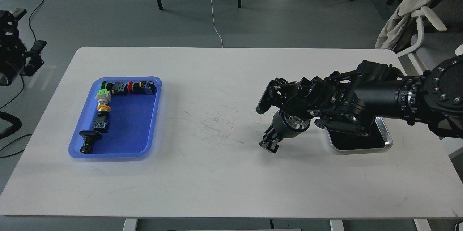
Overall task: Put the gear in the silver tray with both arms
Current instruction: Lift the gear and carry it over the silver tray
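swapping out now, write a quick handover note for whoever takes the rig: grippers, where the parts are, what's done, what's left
Right gripper: over the bare table, left of the silver tray, pointing down; open or shut not readable, a small dark and silvery part between its fingertips.
Left gripper: off the table's left edge, well clear of the parts; state unreadable.
Parts: the rest, push-button switches, all lie in the blue tray on the left.
Silver tray: largely hidden under the right arm; the visible part holds nothing.
Done: no part seen in the silver tray.
Left: pick parts from the blue tray and place them in the silver tray.
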### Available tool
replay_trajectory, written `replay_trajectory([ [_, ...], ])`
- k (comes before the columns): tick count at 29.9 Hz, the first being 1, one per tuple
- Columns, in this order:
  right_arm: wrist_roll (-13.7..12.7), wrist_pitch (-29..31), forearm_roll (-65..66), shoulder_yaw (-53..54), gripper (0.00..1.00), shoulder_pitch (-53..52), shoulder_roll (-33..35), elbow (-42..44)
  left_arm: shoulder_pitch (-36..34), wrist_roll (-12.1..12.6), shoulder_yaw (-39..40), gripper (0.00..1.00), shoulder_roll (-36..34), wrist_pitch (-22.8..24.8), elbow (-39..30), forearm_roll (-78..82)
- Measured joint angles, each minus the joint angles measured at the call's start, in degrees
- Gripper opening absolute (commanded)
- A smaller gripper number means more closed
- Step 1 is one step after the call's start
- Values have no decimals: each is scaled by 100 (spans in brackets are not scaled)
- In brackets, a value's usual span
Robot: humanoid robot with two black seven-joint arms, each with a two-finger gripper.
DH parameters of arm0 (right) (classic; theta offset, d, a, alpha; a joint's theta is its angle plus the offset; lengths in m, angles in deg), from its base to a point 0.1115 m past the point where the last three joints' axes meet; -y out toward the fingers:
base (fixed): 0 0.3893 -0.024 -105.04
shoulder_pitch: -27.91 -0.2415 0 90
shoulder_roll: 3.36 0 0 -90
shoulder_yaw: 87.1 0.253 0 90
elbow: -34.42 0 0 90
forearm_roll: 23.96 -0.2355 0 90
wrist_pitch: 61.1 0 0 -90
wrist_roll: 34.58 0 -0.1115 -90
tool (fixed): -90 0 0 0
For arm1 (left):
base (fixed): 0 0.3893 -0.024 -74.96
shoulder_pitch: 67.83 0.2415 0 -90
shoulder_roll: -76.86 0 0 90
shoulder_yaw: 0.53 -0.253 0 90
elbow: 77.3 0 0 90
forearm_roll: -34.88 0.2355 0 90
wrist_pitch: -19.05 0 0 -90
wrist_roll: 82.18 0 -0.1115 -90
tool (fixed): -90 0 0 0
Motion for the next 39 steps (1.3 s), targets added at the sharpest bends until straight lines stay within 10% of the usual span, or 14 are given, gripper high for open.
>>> replay_trajectory([
  [14, 0, 37, 58, -6, 2, -12, 3, 145, 0, 0, 0, 98, 5, 0, -1, 1],
  [27, 77, 126, 32, -6, 2, -460, 355, 126, -5, 0, 0, 98, -35, 0, -1, 10],
  [39, 281, 158, 49, -22, 2, -839, 2070, -234, 1, 0, 0, 98, -1, 0, -1, 10],
])
